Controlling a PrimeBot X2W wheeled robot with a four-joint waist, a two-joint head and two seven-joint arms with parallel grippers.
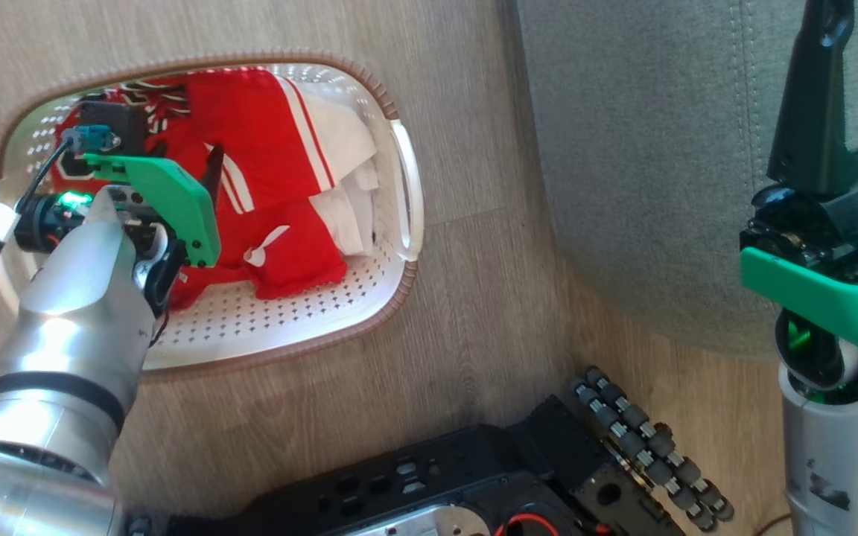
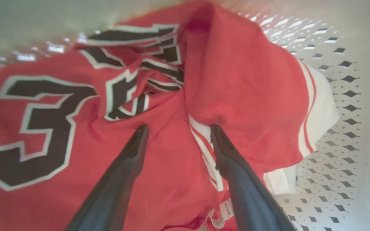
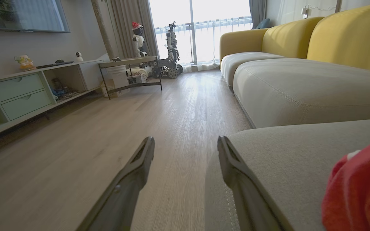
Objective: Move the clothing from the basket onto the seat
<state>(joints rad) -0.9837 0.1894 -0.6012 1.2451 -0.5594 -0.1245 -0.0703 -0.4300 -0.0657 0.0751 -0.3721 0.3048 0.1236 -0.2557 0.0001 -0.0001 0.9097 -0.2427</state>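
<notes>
- Left wrist view: I read the left gripper (image 2: 177, 128) as spread wide, its two long dark fingers (image 2: 119, 179) apart with nothing pinched between them.
- The bright red soft clothing (image 2: 172, 192) lies straight ahead of the tips, inside the small white perforated plastic basket (image 2: 342, 96). The tips are at the cloth or just above it; I cannot confirm contact.
- A raised red fold with white stripes (image 2: 242, 83) sits at the view's right finger. The jersey with black-and-white numerals (image 2: 43, 128) lies to the view's left.
- Right wrist view: the right gripper (image 3: 185, 138) is also spread and empty. It points along the pale wood-look floor (image 3: 108, 144), just beside the large grey fabric-upholstered seat (image 3: 294, 160).
- One red piece (image 3: 358, 192) shows on the seat at the view's lower right.
- Head view: the basket, with its brown woven-look rim, stands on the floor to the left of the seat and apart from it. The heap's long axis runs along the basket's length.
- The left arm reaches into the basket. The right gripper is over at the seat, well apart from the basket, so I judge the left the nearer arm.
- I judge the coming move to be a closure on the fold directly ahead.
- Count: one basket; at least two red garments in it, though I cannot separate them further; one red piece on the seat; two grippers.
</notes>
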